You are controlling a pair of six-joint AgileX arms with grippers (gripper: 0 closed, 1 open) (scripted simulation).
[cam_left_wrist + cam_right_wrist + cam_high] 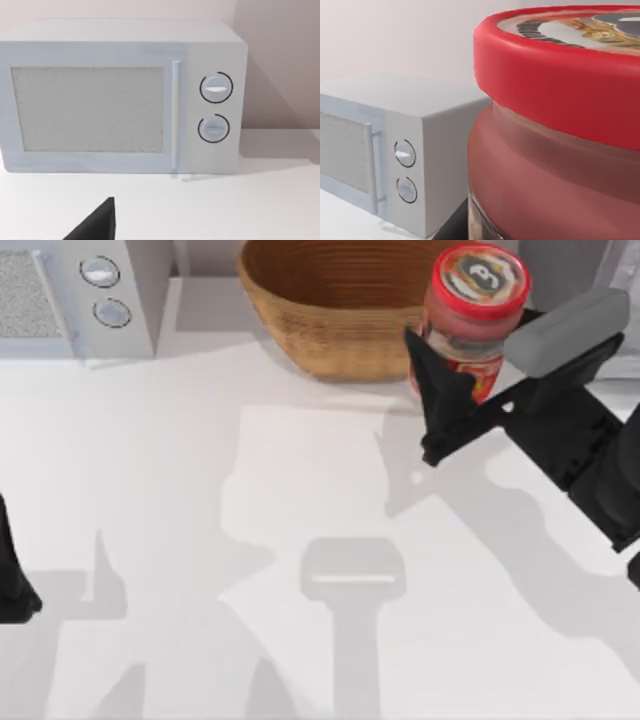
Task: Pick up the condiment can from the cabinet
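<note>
Right gripper point(470, 375) at 1 o'clock, jaws clamped on the condiment can point(474, 320), upright, beside the wicker basket point(330, 325); lower label hidden. Lid emblem reads "3". Microwave point(80, 295) cut off at 11 o'clock. Left arm parked at 8 o'clock; can't tell its jaws.

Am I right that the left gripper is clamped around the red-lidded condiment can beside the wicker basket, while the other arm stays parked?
Not quite: the right gripper is the one clamped around the condiment can, as the top view shows. The can does sit beside the wicker basket, and the parked arm is the left one, at the table's left edge.
</note>
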